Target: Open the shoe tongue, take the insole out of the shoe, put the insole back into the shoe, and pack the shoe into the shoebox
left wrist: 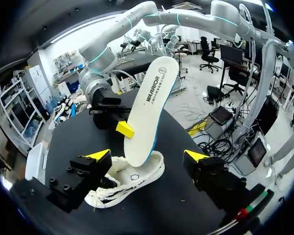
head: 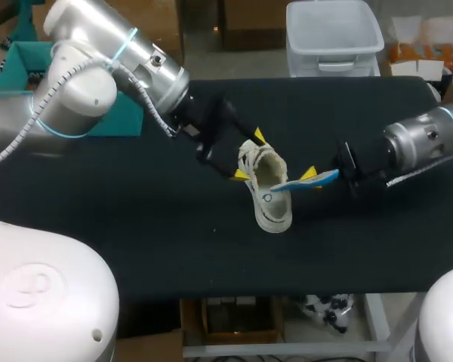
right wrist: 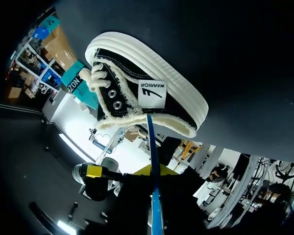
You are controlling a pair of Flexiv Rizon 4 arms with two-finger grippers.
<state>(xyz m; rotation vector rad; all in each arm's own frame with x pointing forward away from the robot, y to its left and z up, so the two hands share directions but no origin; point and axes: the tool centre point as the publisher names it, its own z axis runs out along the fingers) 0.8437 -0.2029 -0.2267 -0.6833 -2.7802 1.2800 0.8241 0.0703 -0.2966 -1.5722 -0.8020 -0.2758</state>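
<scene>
The shoe lies mid-table, its long axis running from the left gripper, whose fingers are spread around the laced end, toward the near edge. The right gripper pinches the insole, whose far end is just above the shoe's opening.

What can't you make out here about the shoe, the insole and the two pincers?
Head view: the inside of the black canvas shoe with a white sole is too small, partly covered by the white foam insole with a blue edge.
Left wrist view: the insole's lower end hides part of the shoe's collar; the far finger of the right pincer is behind the insole.
Right wrist view: the insole shows edge-on, so its faces are unseen.
</scene>
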